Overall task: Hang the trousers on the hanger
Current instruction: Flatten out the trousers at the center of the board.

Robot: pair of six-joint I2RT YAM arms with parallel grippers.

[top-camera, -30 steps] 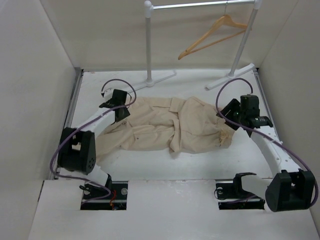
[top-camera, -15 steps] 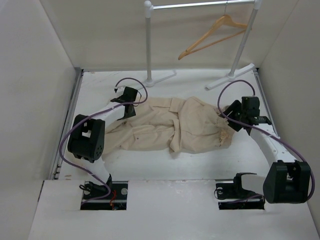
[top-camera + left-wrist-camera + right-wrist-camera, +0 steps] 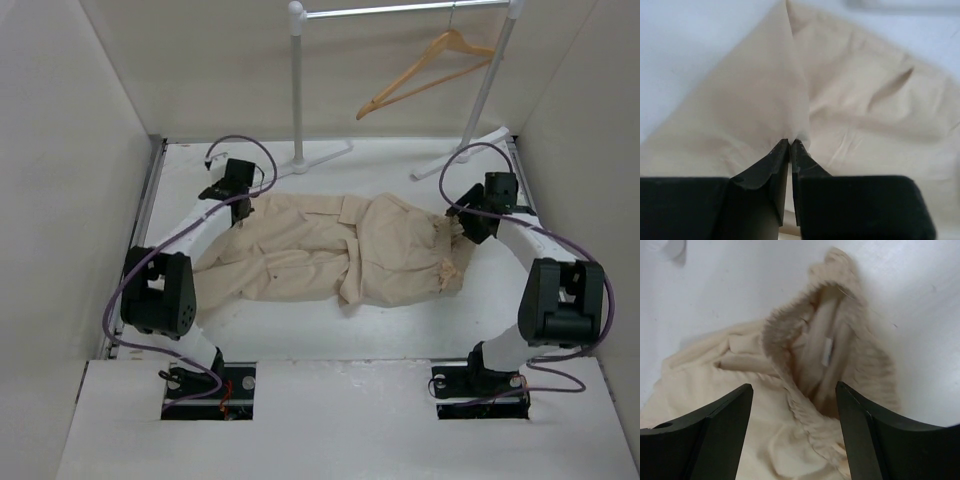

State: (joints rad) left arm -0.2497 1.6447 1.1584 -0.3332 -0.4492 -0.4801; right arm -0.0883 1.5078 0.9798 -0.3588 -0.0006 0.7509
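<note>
Beige soft-cloth trousers (image 3: 340, 250) lie flat on the white tabletop (image 3: 300, 330), long axis running left-right. Legs point toward the left arm; the gathered waistband (image 3: 772, 340) is at the right end.

Left end effector (image 3: 790, 147) is pinched narrow on a fold near the far-left leg edge. Cloth tents up btwn its tips, so it has hold of the trousers. Right end effector (image 3: 792, 390) stands wide w/ nothing in it, and the waistband opening lies straight ahead btwn its 2 fingers. Whether a tip touches the cloth I can't tell from the wrist view.

Light tan wooden triangular hanger (image 3: 430, 65) hangs by its hook on the rail of the white metal garment rack (image 3: 297, 90). It's at the far side, right of centre, well apart from the trousers and above them. Right arm is the nearer of the 2 to it.

Next move prob. turns on the left side pulling the trouser leg out to the far left corner and letting go of it, then later both arms lifting the cloth away toward the hanger's crossbar. In the way are the rack's 2 posts and its splayed feet (image 3: 455, 155), which lie just beyond the waistband.
</note>
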